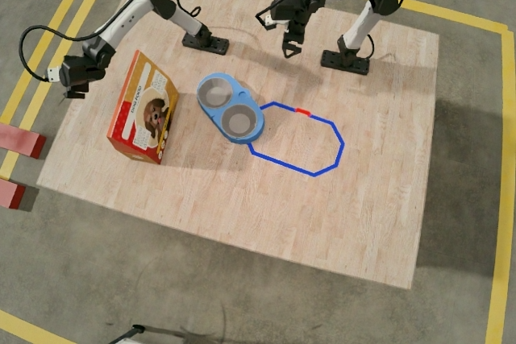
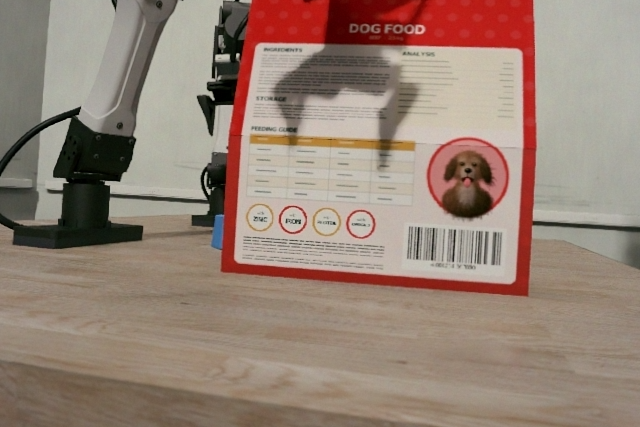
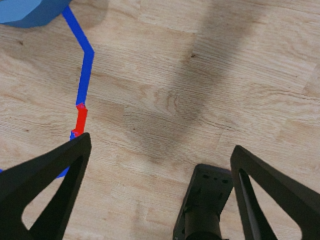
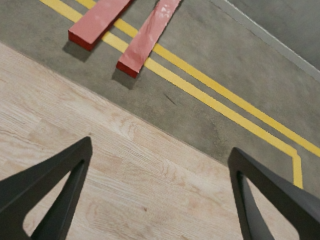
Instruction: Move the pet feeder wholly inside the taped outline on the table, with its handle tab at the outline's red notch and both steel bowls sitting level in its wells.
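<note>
Pale wood tabletop beneath a blue, double-welled, rounded pet feeder (image 1: 211, 116) (image 2: 217, 231) (image 3: 37, 14).

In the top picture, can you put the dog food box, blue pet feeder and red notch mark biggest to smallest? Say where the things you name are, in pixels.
1. Red and yellow cardboard dog food box (image 1: 143, 119)
2. Blue two-bowl pet feeder (image 1: 213, 118)
3. Red tape notch mark (image 1: 302, 112)
</note>
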Controlling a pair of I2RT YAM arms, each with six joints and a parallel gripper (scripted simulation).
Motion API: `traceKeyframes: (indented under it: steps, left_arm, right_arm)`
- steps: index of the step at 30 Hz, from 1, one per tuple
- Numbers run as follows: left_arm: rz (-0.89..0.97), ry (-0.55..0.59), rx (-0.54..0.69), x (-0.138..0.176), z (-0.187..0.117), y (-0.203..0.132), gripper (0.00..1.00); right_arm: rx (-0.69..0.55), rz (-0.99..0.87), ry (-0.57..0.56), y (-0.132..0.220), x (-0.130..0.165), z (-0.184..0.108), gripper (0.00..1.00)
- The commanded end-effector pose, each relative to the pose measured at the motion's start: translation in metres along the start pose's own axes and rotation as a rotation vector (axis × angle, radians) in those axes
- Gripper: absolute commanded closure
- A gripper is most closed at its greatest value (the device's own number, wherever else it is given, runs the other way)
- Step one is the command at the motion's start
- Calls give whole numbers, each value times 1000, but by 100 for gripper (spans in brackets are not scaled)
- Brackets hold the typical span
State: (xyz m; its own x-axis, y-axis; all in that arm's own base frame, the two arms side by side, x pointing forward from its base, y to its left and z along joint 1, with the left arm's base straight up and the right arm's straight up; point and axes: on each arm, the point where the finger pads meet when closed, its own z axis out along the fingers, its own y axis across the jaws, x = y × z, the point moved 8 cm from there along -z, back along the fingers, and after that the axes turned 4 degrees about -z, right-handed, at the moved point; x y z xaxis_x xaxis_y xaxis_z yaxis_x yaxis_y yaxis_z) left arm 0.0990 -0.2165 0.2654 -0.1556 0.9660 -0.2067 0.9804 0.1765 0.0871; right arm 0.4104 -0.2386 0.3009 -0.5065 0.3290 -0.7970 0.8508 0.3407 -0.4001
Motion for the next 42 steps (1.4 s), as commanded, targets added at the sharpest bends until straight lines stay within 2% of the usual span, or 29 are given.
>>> traceKeyframes:
  steps: [1, 18, 21, 24, 27, 32, 34, 38, 42]
  left_arm:
    - [-1, -13, -4, -1, -3, 0, 0]
    - [-1, -13, -4, -1, -3, 0, 0]
    - [-26, -68, -3, -4, -3, 1, 0]
    - [-62, -170, -18, -3, -8, 3, 0]
    - [-100, -275, -35, 7, -15, 4, 0]
    - [-166, -472, -70, 30, -26, 3, 0]
    - [-166, -472, -70, 30, -26, 3, 0]
    - [-219, -659, -102, 49, -33, 2, 0]
    - [-251, -785, -127, 65, -34, -1, 0]
  right_arm:
    - [0, 20, -16, -4, -6, -4, 0]
    - [0, 20, -16, -4, -6, -4, 0]
    - [-63, 52, -49, -4, -13, -16, 0]
    - [-189, 93, -114, 2, -25, -46, 0]
    - [-341, 128, -200, 3, -37, -95, 0]
    - [-602, 19, -298, 21, -18, -175, 0]
    - [-602, 19, -298, 21, -18, -175, 0]
    - [-853, -109, -379, 36, 18, -243, 0]
    - [-1043, -214, -440, 39, 54, -292, 0]
